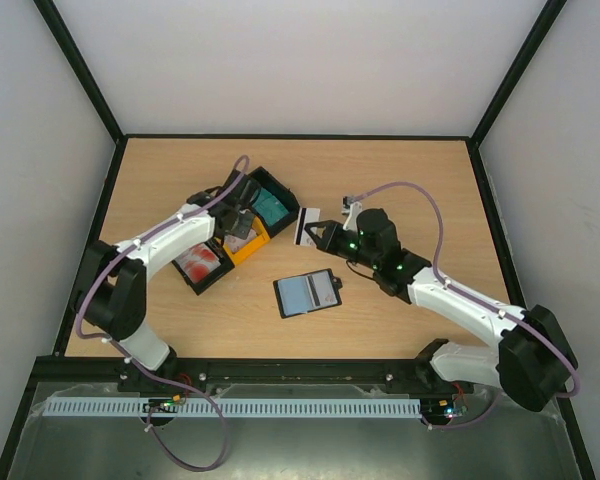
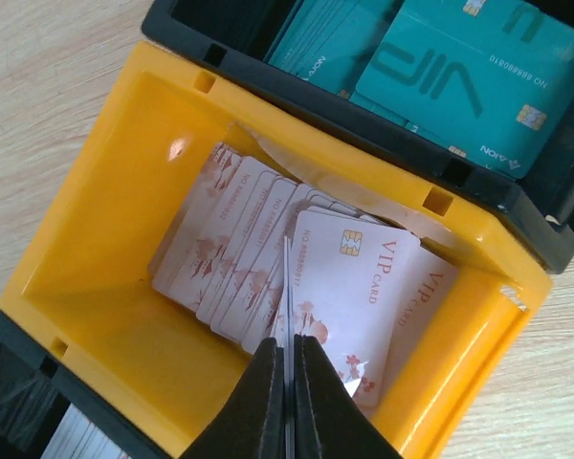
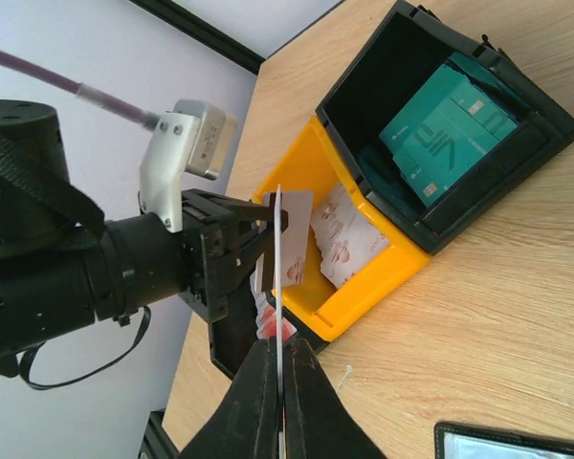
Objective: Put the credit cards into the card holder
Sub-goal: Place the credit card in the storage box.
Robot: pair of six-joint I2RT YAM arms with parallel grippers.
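Note:
The card holder (image 1: 308, 293) lies open on the table; its corner shows in the right wrist view (image 3: 517, 442). My left gripper (image 2: 288, 342) is shut on a white-pink card (image 2: 286, 287), seen edge-on, just above the loose white-pink cards (image 2: 354, 287) in the yellow bin (image 2: 86, 287). My right gripper (image 3: 280, 344) is shut on another card (image 3: 279, 258), also edge-on, held in the air to the right of the bins. In the top view that card (image 1: 306, 224) shows white with a dark stripe, ahead of the right gripper (image 1: 318, 236). Teal cards (image 2: 459, 76) fill a black bin.
Three bins stand in a row at centre left: a black one with teal cards (image 1: 272, 203), the yellow one (image 1: 250, 247), and a black one with red-and-white cards (image 1: 204, 265). The left arm's gripper (image 3: 239, 244) hangs over the yellow bin (image 3: 383, 273).

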